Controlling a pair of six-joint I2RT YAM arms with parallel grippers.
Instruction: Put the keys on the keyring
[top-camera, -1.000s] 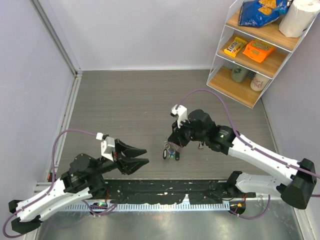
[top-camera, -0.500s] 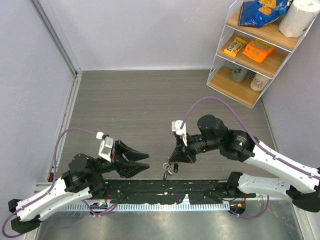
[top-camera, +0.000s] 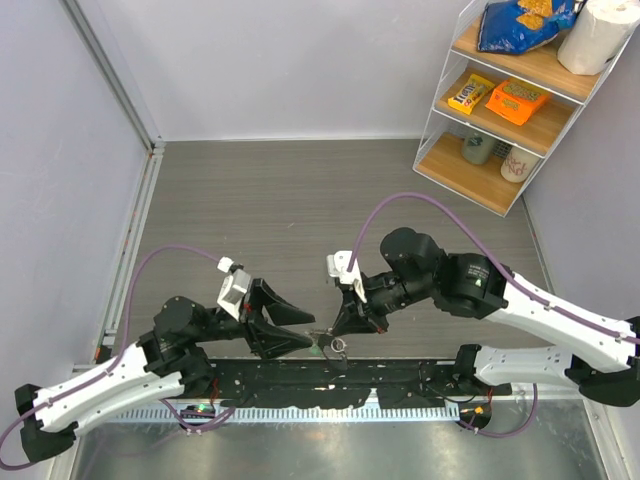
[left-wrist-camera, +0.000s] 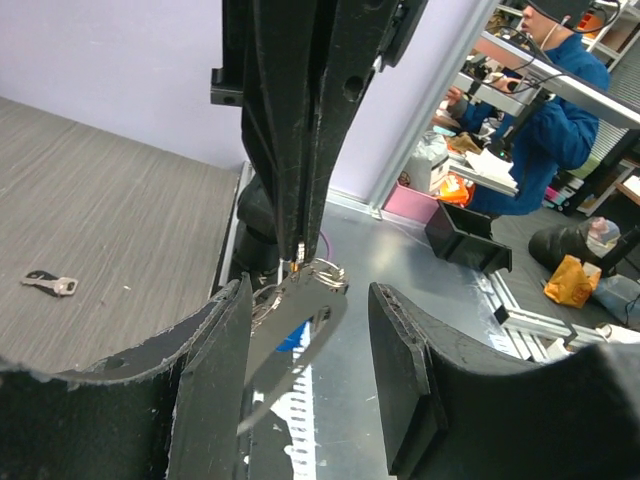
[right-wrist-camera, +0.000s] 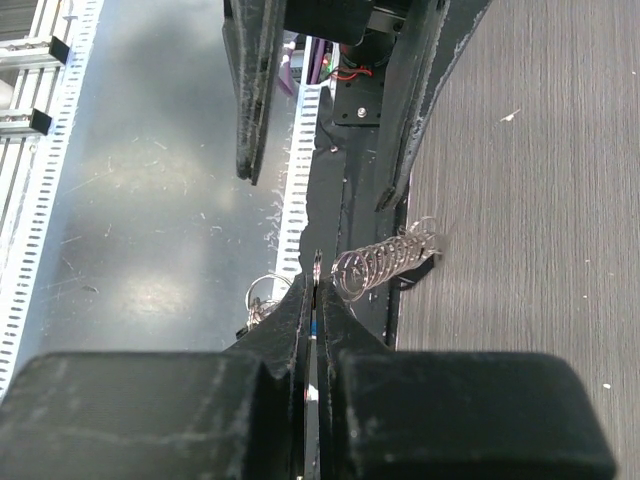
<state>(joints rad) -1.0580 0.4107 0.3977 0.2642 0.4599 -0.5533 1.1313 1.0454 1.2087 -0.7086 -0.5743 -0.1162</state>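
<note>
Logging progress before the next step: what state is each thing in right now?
Right end effector: shut on the keyring.
Left end effector: open, fingers either side of the keyring.
Key: lying flat on the table, not on the keyring.

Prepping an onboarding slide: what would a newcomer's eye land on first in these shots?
Near-centre, the right pincer is shut on the dangling keyring, which hangs inside the open left pincer. Next, a lone key lies on the table, and the snack shelf stands in the far right corner.
</note>
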